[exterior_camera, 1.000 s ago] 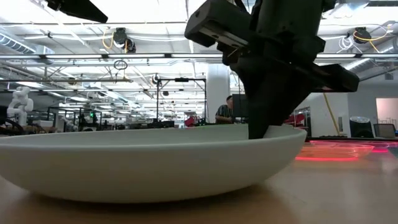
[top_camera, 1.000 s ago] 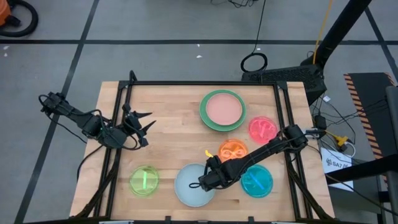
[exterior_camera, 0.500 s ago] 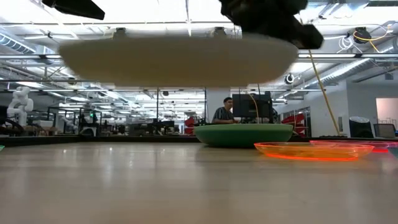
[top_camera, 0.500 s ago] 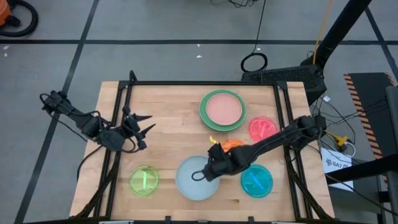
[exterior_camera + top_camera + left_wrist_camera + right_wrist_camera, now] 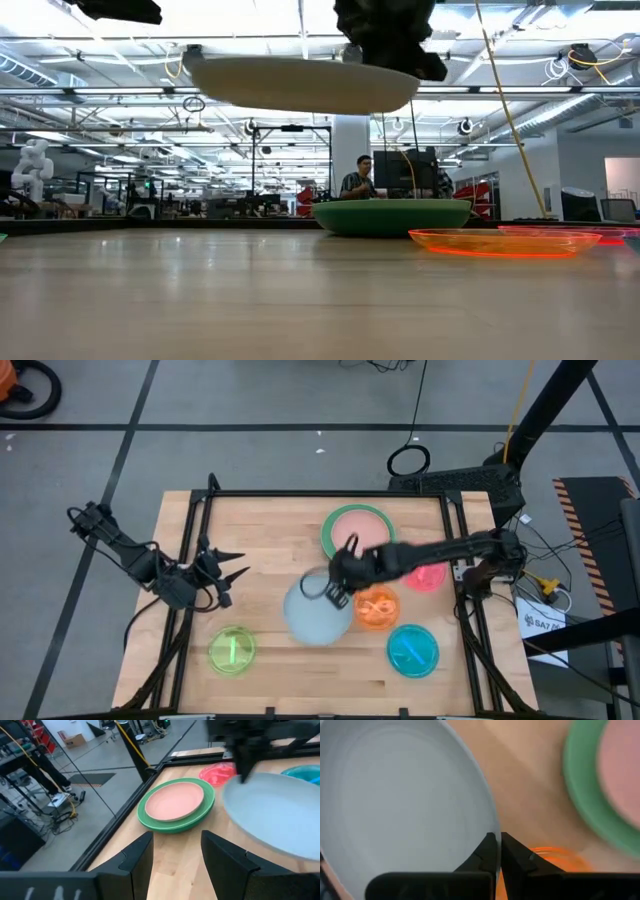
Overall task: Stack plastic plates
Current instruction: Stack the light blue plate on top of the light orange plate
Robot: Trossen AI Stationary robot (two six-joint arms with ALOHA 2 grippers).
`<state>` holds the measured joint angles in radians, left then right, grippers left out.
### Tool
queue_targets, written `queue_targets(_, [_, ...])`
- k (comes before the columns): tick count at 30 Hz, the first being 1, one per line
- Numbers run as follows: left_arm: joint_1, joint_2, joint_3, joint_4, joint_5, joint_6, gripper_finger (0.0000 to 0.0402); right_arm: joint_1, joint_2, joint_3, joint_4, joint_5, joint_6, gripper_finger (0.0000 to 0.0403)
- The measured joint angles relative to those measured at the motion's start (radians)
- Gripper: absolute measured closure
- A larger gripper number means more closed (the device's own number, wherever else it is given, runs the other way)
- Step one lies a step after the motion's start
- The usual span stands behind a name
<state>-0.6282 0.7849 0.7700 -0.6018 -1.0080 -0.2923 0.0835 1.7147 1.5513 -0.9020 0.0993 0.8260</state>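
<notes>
My right gripper (image 5: pixel 338 578) (image 5: pixel 495 838) is shut on the light blue plate (image 5: pixel 316 612) (image 5: pixel 300 84), which hangs in the air over the middle of the table. Just beyond it, near the far edge, a pale pink plate (image 5: pixel 358 533) sits inside a green plate (image 5: pixel 330 543) (image 5: pixel 390 215). The orange plate (image 5: pixel 377 607) lies under my right arm, and the hot pink plate (image 5: pixel 428 576) is partly hidden by it. The cyan plate (image 5: pixel 413 650) and the lime plate (image 5: pixel 232 651) lie by the near edge. My left gripper (image 5: pixel 228 565) waits open at the table's left edge. My right gripper pinches the light blue plate by its rim (image 5: pixel 490 820), on the side toward the table's right and far edges, one finger inside the dish and one outside. The fingers slant down from the right. The plate is lifted clear and roughly level.
A black frame (image 5: pixel 320 494) runs along the far, left and right edges of the wooden table. Bare wood shows left of the middle (image 5: pixel 255 540). People sit at desks in the room beyond the table (image 5: pixel 360 180).
My right gripper has lifted the light blue plate off the table near the near edge. It has carried the plate up and toward the far edge, closer to the pink-and-green stack. The plate is now clear of the table and has stayed about level.
</notes>
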Motion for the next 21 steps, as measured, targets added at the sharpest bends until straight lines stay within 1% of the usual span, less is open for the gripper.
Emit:
queue_targets(2, [-0.009, 0.000, 0.000, 0.000, 0.004, -0.021, 0.0229, -0.064, -0.020, 0.000, -0.048, -0.027, -0.076, 0.0400])
queue_targets(7, [-0.035, 0.000, 0.000, -0.007, 0.013, -0.082, 0.0229, -0.251, -0.070, 0.000, -0.162, -0.055, -0.268, 0.0400])
queue_targets(11, [-0.055, 0.001, 0.000, -0.017, 0.014, -0.132, 0.0229, -0.419, -0.090, -0.008, -0.173, -0.136, -0.420, 0.0400])
queue_targets(15, [-0.067, 0.001, 0.000, -0.032, 0.015, -0.174, 0.0229, -0.575, -0.079, -0.010, -0.166, -0.199, -0.553, 0.0400])
queue_targets(19, [-0.068, 0.000, 0.000, -0.033, 0.015, -0.198, 0.0229, -0.701, -0.053, -0.010, -0.147, -0.256, -0.649, 0.0400])
queue_targets(21, [-0.068, 0.001, 0.000, -0.034, 0.016, -0.208, 0.0229, -0.752, -0.035, -0.010, -0.139, -0.269, -0.687, 0.0400])
